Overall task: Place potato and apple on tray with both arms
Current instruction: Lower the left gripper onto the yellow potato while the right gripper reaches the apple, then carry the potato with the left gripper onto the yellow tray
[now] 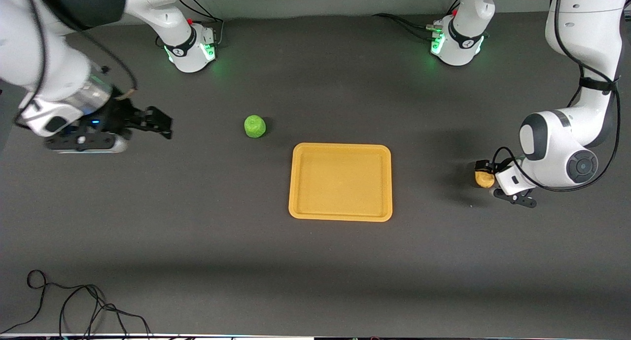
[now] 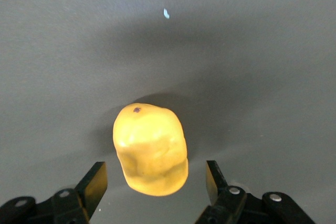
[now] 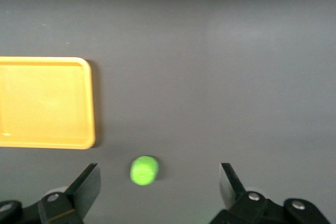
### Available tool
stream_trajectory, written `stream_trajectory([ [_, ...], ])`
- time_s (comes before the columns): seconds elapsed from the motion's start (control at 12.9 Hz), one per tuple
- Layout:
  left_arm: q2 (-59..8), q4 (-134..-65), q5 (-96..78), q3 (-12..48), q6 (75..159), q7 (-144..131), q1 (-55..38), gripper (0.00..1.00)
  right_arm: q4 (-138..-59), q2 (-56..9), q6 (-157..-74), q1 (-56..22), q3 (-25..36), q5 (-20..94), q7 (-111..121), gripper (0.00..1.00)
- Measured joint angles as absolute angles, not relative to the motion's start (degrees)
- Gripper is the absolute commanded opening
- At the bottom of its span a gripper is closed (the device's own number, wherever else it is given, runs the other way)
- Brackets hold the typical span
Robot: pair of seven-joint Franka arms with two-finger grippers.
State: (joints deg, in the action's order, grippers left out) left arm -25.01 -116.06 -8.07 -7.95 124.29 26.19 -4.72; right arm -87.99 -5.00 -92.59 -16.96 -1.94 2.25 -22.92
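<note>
presently neither item had reached the tray (image 1: 340,181), which lay bare at the centre of the front frame on the table (image 1: 315,261). both placements remained outstanding.

the left hand (image 2: 156,182) was at the right edge of the front frame, low over the potato (image 1: 484,178), its fingers spread to either side of it and not yet closed on it. the potato still rested on the table, toward the left arm's end and level with the tray. in the left wrist view its long axis ran from between the fingers outward, one blunt end pointing away from the hand.

the right hand (image 1: 155,123) hung at the upper left of the front frame, fingers wide apart, well short of the apple (image 1: 255,126). the apple sat on the table just above the tray's upper-left corner; being roundish, it showed no clear long axis.
</note>
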Motion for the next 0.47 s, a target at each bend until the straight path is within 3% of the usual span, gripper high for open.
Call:
stream_trajectory([
  [0.16, -26.26, -116.28, -8.15, -7.92, 125.15, 27.15, -4.72, 0.20, -88.99, -5.44, -93.74, -24.23, -2.02, 2.27, -31.62, 1.00],
  [0.23, -26.14, -116.17, -8.22, -7.92, 125.07, 27.33, -4.73, 0.06, -89.73, -5.43, -93.86, -27.62, -2.06, 2.26, -35.62, 1.00],
  [0.47, -24.70, -115.25, -8.84, -7.87, 121.60, 26.20, -4.94, 0.00, -94.72, -3.51, -94.88, -31.70, -2.05, 2.25, -40.25, 1.00],
])
